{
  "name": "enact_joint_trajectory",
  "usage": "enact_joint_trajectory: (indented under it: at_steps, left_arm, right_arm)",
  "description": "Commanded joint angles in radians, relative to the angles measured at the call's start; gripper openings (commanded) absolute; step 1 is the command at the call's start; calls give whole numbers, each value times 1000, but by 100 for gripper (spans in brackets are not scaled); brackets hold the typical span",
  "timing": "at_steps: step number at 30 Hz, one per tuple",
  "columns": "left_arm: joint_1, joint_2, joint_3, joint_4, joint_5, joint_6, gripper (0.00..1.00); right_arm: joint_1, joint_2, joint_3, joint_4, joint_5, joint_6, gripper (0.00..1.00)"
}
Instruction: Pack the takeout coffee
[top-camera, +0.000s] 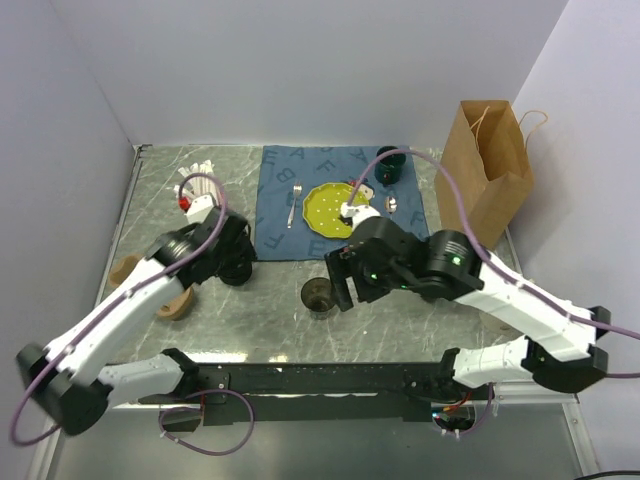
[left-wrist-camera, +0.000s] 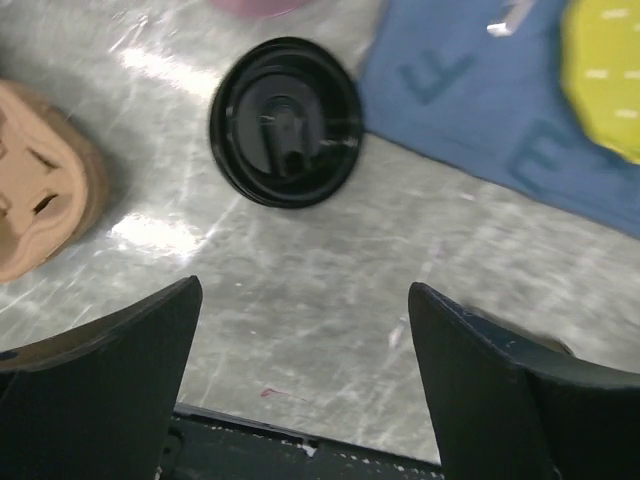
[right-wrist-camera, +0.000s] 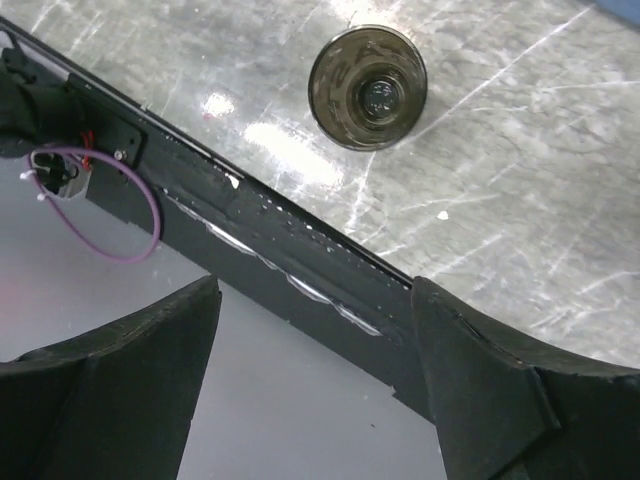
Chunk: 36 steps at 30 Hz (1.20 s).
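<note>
Wide-open and empty, the left gripper and right gripper hang over the marble table. Beyond them stands the brown paper bag at far right, then the blue mat mid-table. A smoky glass sits upright and open-topped on bare marble just ahead of the right gripper — the takeout cup stands apart, its round black lid on, beside the mat's near-left corner.

You see a black cup lid, a blue mat with letters, a yellow plate, a brown paper bag
</note>
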Motion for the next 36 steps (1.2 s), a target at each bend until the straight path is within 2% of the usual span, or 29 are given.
enact_joint_trajectory:
  at_steps: [1,2,6,8,15,19,26,36]
  left_arm:
    - [57,95,65,-84,47,-5,88]
    - [70,124,65,-99,41,-2,86]
    - [140,175,76,-121,28,21,68]
    - [155,190,75,-104,19,52,72]
    - [192,290,88,-27,42,141,70]
    - [208,388,154,-62,15,155,66]
    - [223,445,199,-69,-8,182,54]
    - [231,491,184,-61,-21,190,50]
  right_arm:
    - [-1,-86,-33,-2,27,-31,85]
    - [-2,-102,-47,12,28,-28,85]
    - [-1,-183,-125,55,31,-11,84]
    - [-1,-210,-150,69,28,-14,84]
    - [-2,-185,-152,86,50,-63,83]
    - [-1,-131,-102,66,68,-98,83]
    - [-2,-94,-93,77,85,-117,84]
    - [-4,-80,-79,64,110,-111,84]
